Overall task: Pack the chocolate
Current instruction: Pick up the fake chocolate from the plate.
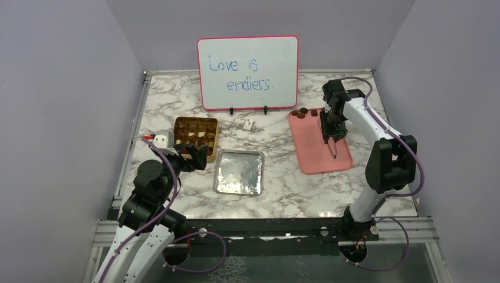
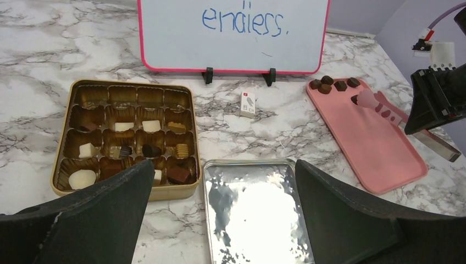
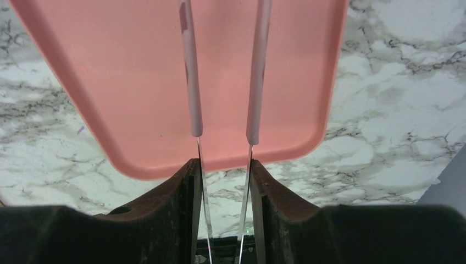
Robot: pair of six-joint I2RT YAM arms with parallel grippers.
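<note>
Dark brown chocolate point(image 2: 329, 84) is clustered at the far end of the pink tray point(image 2: 379, 154), and more pieces, brown and cream-white, are seated in several cells of the gold tin point(image 2: 132, 83). Metal tongs point(image 2: 384, 110) with pink tips are clamped in the right gripper point(image 3: 225, 170) above the pink tray, their tips just beside one dark piece near the cluster, though whether it is pinched cannot be told. The left gripper point(image 2: 223, 165) is held with jaws wide apart and nothing between them, at the near edge of the gold tin, well apart from the cluster.
</note>
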